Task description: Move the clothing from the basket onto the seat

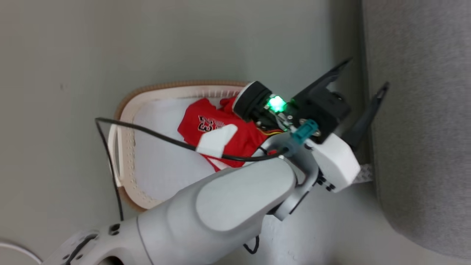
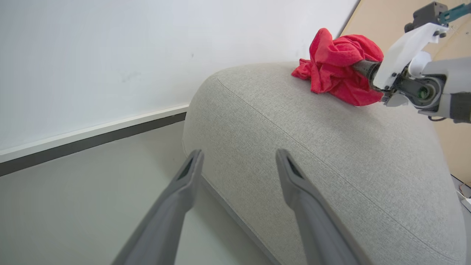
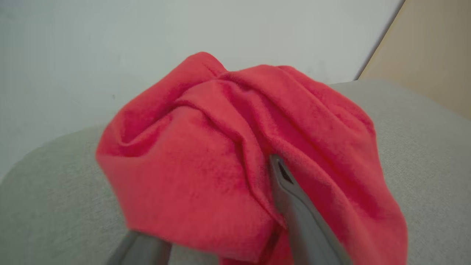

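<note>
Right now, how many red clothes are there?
2: bright red "23" jersey in the oval cream plastic basket, crumpled red garment on the grey fabric seat. More may hide.

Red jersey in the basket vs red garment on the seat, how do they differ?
Place: the jersey lies in the basket; the garment sits bunched on the seat.
Look: the jersey shows a "23" print and white trim; the garment shows plain red.
Contact: the right gripper has its fingers in the garment's folds; nothing grips the jersey.
Both are bright red fabric.
</note>
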